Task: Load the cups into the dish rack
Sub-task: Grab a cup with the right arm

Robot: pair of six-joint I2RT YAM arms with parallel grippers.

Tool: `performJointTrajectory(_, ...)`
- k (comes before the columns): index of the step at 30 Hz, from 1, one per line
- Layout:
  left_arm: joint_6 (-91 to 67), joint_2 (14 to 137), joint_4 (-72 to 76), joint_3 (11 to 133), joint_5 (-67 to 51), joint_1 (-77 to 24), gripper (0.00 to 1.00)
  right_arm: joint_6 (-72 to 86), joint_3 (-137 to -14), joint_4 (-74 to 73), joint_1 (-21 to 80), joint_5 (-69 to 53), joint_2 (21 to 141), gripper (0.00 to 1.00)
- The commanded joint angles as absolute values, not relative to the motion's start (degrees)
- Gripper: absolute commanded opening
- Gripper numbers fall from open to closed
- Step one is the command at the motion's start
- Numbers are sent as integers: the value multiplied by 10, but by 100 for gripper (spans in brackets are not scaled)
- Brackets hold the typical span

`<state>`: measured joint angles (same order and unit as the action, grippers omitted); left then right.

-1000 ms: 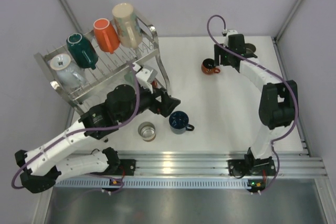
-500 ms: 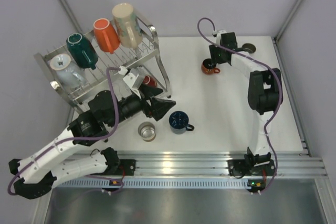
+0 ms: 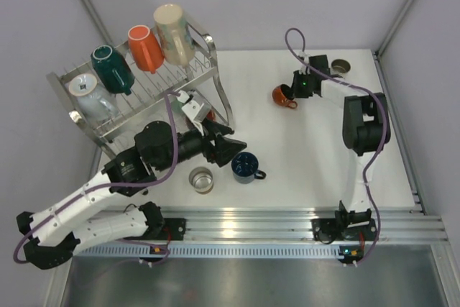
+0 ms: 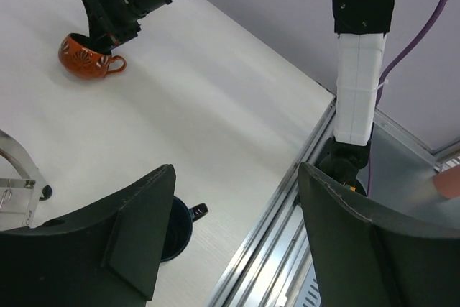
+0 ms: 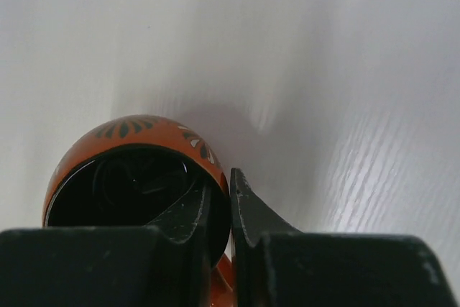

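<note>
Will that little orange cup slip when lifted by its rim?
The orange cup looks glossy, so it may slip. The right gripper pinches only one side of the rim, so it would likely hang tilted.

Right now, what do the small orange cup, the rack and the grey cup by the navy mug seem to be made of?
Small orange cup: likely glazed ceramic. It has a glossy skin, a painted dark petal pattern and a black inside.
Rack: bare polished metal wire, probably steel. It is thin and silvery with bright glints.
Grey cup: glass or metal, I cannot tell. From above it looks either see-through or reflective.
</note>
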<state>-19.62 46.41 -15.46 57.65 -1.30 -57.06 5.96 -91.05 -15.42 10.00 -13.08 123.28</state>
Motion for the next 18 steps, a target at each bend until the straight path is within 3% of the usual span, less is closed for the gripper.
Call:
performJointTrajectory(1, -204, 468, -133, 595, -34, -570, 74, 203, -848, -73, 53, -284, 1143, 0)
performJointTrajectory(5, -197, 475, -113, 606, -36, -570, 74, 397, -706, 97, 26, -386, 1013, 0)
performJointTrajectory(10, -187, 503, -77, 628, -55, -570, 72, 657, -509, 462, 11, -471, 895, 0)
performJointTrajectory(14, -192, 540, -17, 624, -76, -570, 72, 992, -404, 835, 23, -451, 859, 0)
performJointTrajectory(18, -192, 590, 27, 651, -103, -570, 71, 1116, -371, 980, 54, -417, 847, 0)
